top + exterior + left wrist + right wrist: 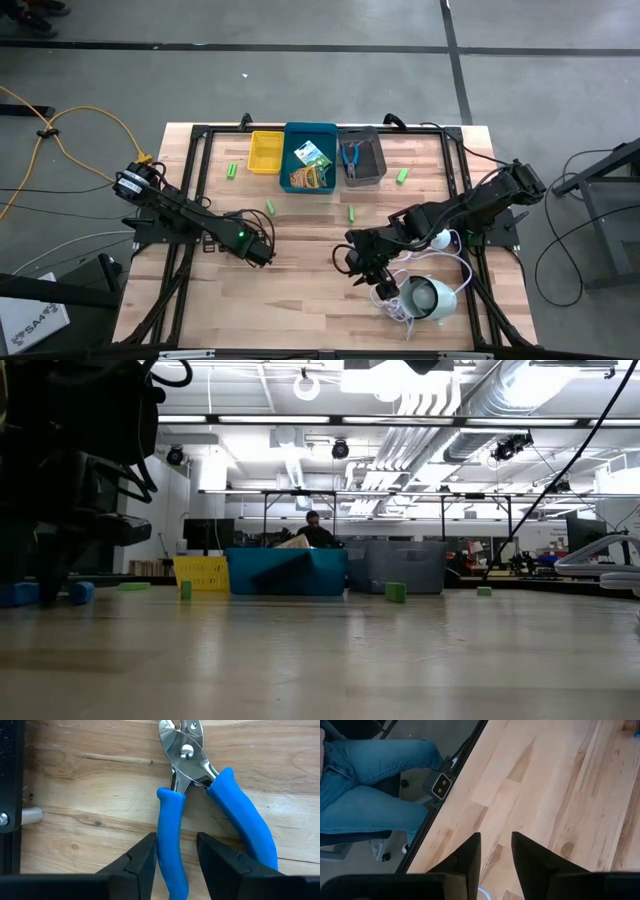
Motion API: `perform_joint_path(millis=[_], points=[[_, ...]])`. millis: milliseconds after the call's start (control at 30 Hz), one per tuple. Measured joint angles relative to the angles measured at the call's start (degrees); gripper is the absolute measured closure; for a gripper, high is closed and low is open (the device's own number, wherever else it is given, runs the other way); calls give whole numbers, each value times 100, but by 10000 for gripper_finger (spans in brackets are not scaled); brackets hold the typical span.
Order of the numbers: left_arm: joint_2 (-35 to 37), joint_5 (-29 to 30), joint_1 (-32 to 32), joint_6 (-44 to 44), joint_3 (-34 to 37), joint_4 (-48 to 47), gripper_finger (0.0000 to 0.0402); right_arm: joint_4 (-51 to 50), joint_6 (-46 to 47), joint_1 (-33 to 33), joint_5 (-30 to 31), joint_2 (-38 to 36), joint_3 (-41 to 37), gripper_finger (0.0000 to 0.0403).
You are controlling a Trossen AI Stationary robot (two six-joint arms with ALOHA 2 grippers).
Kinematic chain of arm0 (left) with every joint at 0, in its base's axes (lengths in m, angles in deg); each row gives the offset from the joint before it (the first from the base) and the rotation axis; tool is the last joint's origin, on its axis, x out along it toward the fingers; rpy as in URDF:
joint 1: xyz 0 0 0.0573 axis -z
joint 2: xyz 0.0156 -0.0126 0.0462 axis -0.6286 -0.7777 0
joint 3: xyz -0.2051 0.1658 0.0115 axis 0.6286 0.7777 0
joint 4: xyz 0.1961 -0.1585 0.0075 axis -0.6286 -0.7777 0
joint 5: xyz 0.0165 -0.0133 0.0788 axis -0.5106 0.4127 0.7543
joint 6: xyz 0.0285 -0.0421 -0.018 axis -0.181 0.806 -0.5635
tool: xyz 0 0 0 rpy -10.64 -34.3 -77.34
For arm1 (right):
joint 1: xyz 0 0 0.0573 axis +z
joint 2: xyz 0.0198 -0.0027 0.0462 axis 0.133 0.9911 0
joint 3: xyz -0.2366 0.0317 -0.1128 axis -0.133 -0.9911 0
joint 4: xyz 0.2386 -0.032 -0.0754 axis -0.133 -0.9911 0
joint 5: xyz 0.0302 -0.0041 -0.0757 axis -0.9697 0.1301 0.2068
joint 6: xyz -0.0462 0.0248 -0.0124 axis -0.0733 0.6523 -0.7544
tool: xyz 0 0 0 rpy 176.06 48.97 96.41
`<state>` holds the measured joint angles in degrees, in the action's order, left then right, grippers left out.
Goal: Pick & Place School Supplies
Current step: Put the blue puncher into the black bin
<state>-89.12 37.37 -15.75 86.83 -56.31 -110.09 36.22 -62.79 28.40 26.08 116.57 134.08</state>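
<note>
A blue-handled scissor-like tool (200,775) lies flat on the wooden table with its metal jaws pointing away from my left gripper (176,836). That gripper points down over it at the table's left-middle (258,250), fingers open on either side of one blue handle. My right gripper (365,270) hangs open above bare wood at the right-middle (496,837), with nothing between its fingers. Two crayon boxes (312,165) lie in the blue bin (310,130), and another blue-handled tool (352,157) lies in the grey bin (378,160). Small green pieces (270,207) (352,213) lie on the table. My left gripper comes from above with its fingers across one blue handle (169,827), about midway along it. One finger (145,857) stands right at the handle's side; whether it touches, I cannot tell. The other finger (215,857) stands a small gap off. The tool lies flat on the table.
A yellow bin (265,152) stands left of the blue one at the far edge. More green pieces (232,171) (402,175) lie beside the bins. A round white device with a coiled cord (425,298) sits near the right gripper. A seated person's legs (370,785) show beyond the table's edge.
</note>
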Motion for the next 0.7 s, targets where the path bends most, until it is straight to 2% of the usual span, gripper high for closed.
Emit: perform_joint_path(millis=[233, 533, 700], points=[[-3, -9, 0, -2, 0, -35, 273, 0, 0, 0, 0, 0, 0, 302], [-9, -44, 2, -2, 9, -140, 349, 0, 2, 0, 0, 0, 0, 302], [-7, -45, 31, -90, 4, -174, 358, 0, 2, 0, -2, 0, 0, 302]])
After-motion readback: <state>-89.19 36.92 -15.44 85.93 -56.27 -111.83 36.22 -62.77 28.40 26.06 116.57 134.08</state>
